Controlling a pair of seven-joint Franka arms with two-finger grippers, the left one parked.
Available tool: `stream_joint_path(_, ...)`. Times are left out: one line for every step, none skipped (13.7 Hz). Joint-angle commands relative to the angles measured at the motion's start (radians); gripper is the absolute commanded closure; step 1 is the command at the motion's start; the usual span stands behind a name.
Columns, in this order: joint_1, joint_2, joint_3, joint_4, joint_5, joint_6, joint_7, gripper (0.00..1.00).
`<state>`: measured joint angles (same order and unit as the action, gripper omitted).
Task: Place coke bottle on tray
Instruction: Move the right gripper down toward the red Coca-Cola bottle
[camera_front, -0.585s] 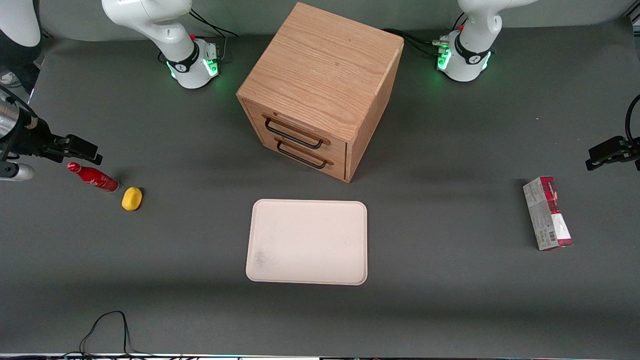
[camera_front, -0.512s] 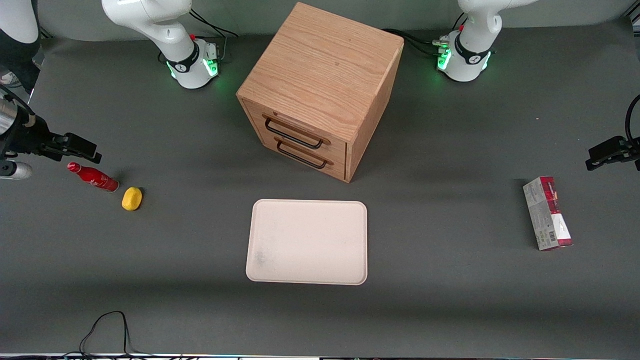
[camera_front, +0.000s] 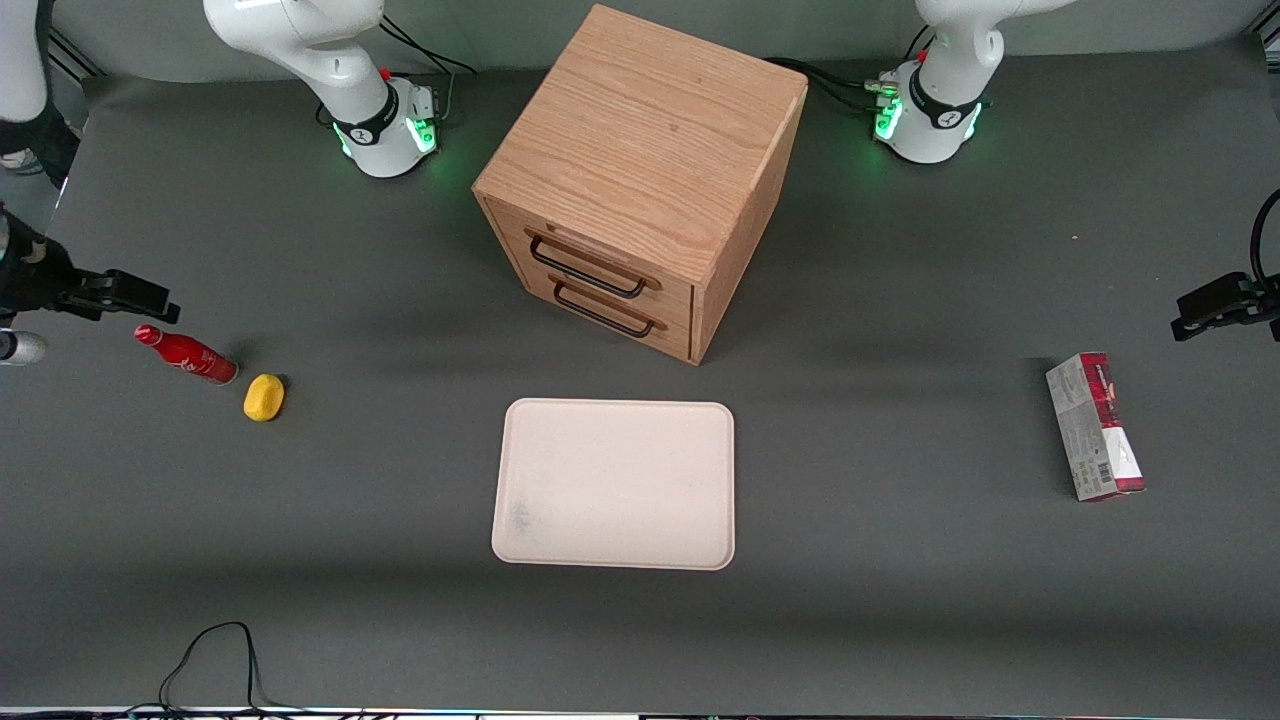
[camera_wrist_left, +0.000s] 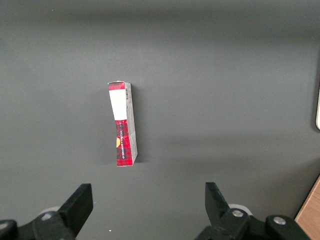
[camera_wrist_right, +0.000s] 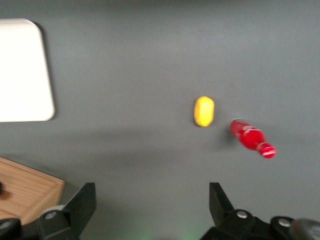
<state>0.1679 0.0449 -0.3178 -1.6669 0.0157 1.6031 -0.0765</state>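
The coke bottle (camera_front: 186, 353), small, slim and red with a red cap, lies on its side on the grey table at the working arm's end; it also shows in the right wrist view (camera_wrist_right: 251, 137). The cream-white tray (camera_front: 615, 484) lies flat in front of the drawer cabinet, nearer the front camera; one corner of it shows in the right wrist view (camera_wrist_right: 22, 70). My right gripper (camera_front: 130, 297) hangs above the table close to the bottle's cap, a little farther from the front camera. It is open and empty (camera_wrist_right: 152, 200).
A yellow lemon-shaped lump (camera_front: 264, 397) lies beside the bottle, between it and the tray. A wooden two-drawer cabinet (camera_front: 640, 180) stands mid-table. A red-and-grey box (camera_front: 1094, 426) lies toward the parked arm's end. A black cable (camera_front: 215, 660) loops at the front edge.
My right gripper has drawn outward toward the table's end and slightly away from the front camera. The bottle, lump and tray have not moved.
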Motion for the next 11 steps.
stream_joint_path(0.002,-0.017,-0.116,-0.161,-0.052,0.147,-0.187,0.00)
stream_joint_path(0.002,-0.022,-0.154,-0.228,-0.057,0.223,-0.244,0.00)
stream_joint_path(0.002,-0.026,-0.193,-0.304,-0.057,0.318,-0.309,0.00)
stream_joint_path(0.002,-0.027,-0.229,-0.382,-0.057,0.421,-0.363,0.00)
stream_joint_path(0.002,-0.022,-0.257,-0.455,-0.056,0.530,-0.406,0.00)
stream_joint_path(0.001,-0.014,-0.283,-0.523,-0.049,0.622,-0.445,0.00)
stream_joint_path(0.001,-0.007,-0.303,-0.563,-0.048,0.687,-0.474,0.00)
stream_joint_path(-0.001,0.004,-0.314,-0.586,-0.046,0.714,-0.491,0.00)
stream_joint_path(-0.002,0.010,-0.323,-0.606,-0.040,0.739,-0.500,0.00)
stream_joint_path(-0.002,0.018,-0.326,-0.619,-0.033,0.771,-0.514,0.00)
stream_joint_path(-0.004,0.032,-0.326,-0.625,-0.008,0.782,-0.528,0.00)
